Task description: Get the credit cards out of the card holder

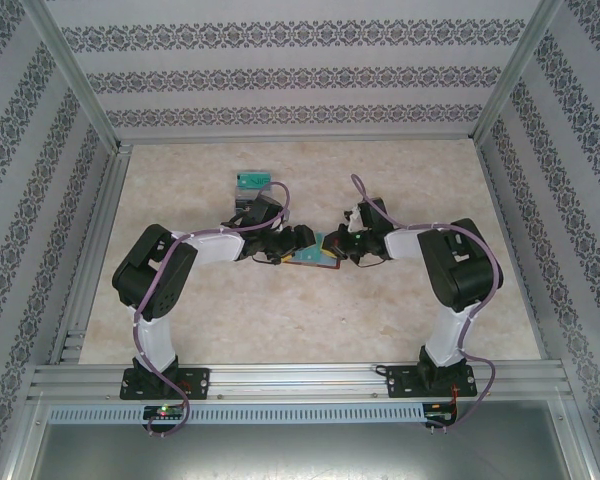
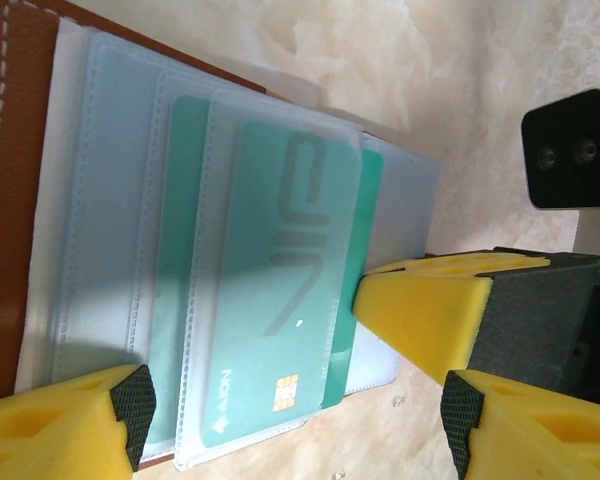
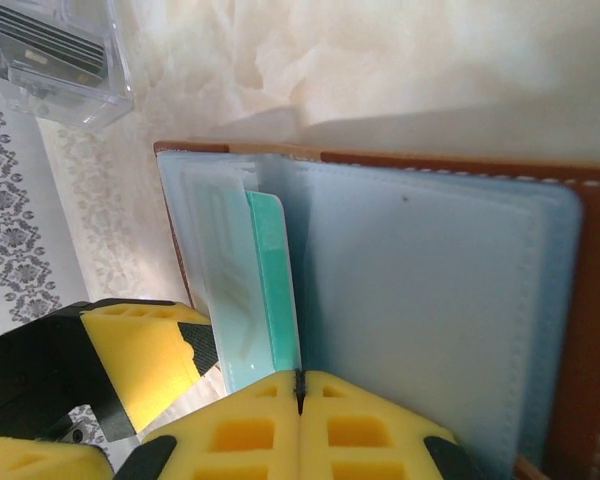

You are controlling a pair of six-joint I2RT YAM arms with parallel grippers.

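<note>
The brown leather card holder [image 2: 15, 200] lies open on the table, its clear grey-blue pockets [image 3: 430, 320] spread out. A light teal card [image 2: 270, 290] with a gold chip sits in the front pocket, and a darker teal card [image 2: 372, 190] sticks out past that pocket's edge. My right gripper [image 3: 300, 385] is shut, its tips pinching the edge of that protruding teal card [image 3: 272, 280]. Its yellow finger [image 2: 420, 310] is seen against the card. My left gripper [image 2: 292, 420] hovers open over the chip end of the pockets, touching nothing. Both grippers meet at the holder [image 1: 315, 255] mid-table.
A clear grey box [image 1: 252, 182] holding a teal card stands just behind the left arm, also seen as a clear box [image 3: 60, 60] at the upper left. Patterned walls and a metal frame enclose the marbled table [image 1: 430, 300].
</note>
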